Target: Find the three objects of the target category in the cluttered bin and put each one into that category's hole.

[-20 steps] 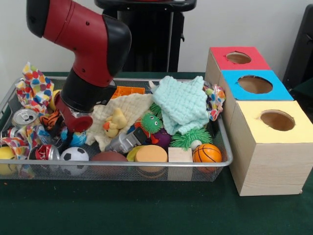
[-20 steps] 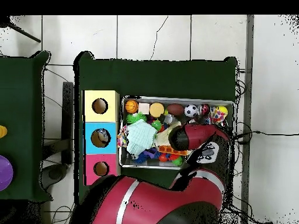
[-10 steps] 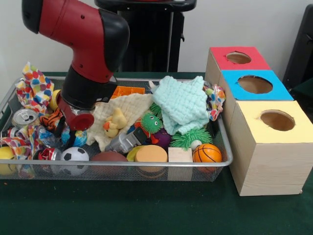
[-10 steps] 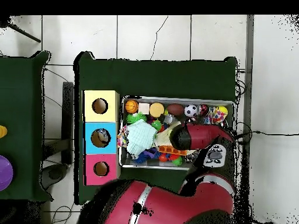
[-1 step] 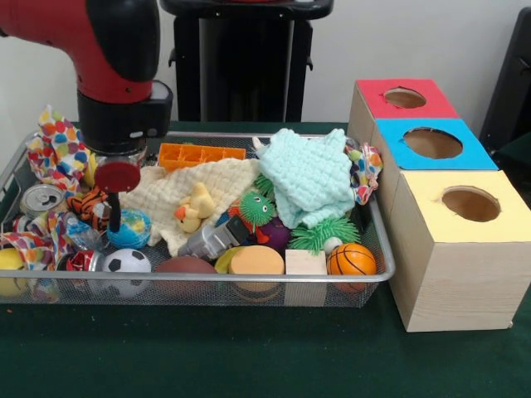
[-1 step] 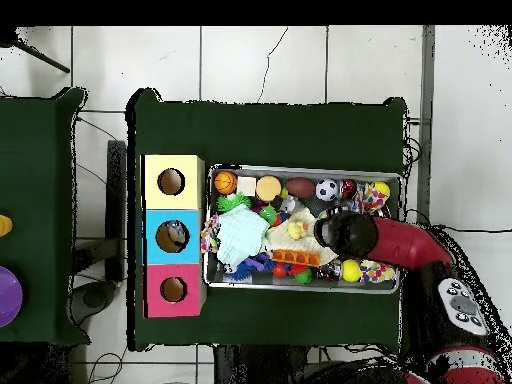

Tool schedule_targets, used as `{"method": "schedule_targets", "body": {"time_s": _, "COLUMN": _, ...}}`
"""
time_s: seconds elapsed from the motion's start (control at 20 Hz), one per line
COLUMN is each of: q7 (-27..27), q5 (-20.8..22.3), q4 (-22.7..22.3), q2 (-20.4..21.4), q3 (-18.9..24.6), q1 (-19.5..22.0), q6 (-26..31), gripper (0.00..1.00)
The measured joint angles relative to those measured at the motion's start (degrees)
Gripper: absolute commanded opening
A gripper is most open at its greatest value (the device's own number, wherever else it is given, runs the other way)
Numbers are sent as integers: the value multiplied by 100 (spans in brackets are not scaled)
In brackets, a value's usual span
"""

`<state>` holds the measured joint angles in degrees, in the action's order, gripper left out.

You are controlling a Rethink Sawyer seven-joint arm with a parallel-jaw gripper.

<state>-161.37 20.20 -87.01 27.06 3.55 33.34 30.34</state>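
My gripper [image 5: 114,222] hangs over the left part of the wire bin [image 5: 249,292], just left of a blue-green globe ball [image 5: 132,229] and apart from it. Nothing shows in its grasp. A soccer ball [image 5: 124,264], a brown football [image 5: 184,267] and a basketball [image 5: 352,259] lie along the bin's near side. A yellow ball [image 5: 9,260] sits at the near left corner. In the overhead view the arm's end [image 6: 340,232] covers the bin's right middle. Red [image 5: 404,98], blue [image 5: 431,143] and yellow [image 5: 469,203] boxes with holes stand to the right.
The bin also holds a mint cloth [image 5: 311,174], a cream cloth [image 5: 211,184], a toy duck [image 5: 195,207], an orange tray [image 5: 202,153], a silver can [image 5: 41,199], a green monster ball [image 5: 255,207] and spotted fabric [image 5: 56,149]. Something lies inside the blue box's hole [image 6: 172,236].
The arm has swung left in the front view and its wrist has turned upright. The gripper has risen a little, and the globe ball shows almost fully, still lying in the bin.
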Motion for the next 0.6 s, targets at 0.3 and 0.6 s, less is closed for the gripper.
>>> {"method": "schedule_targets", "body": {"time_s": 0.3, "q7": 359, "q5": 67, "q4": -182, "q2": 306, "q3": 386, "q1": 158, "q6": 338, "gripper": 100}}
{"method": "schedule_targets", "body": {"time_s": 0.6, "q7": 404, "q5": 192, "q4": -227, "q2": 544, "q3": 491, "q1": -82, "q6": 338, "gripper": 100}}
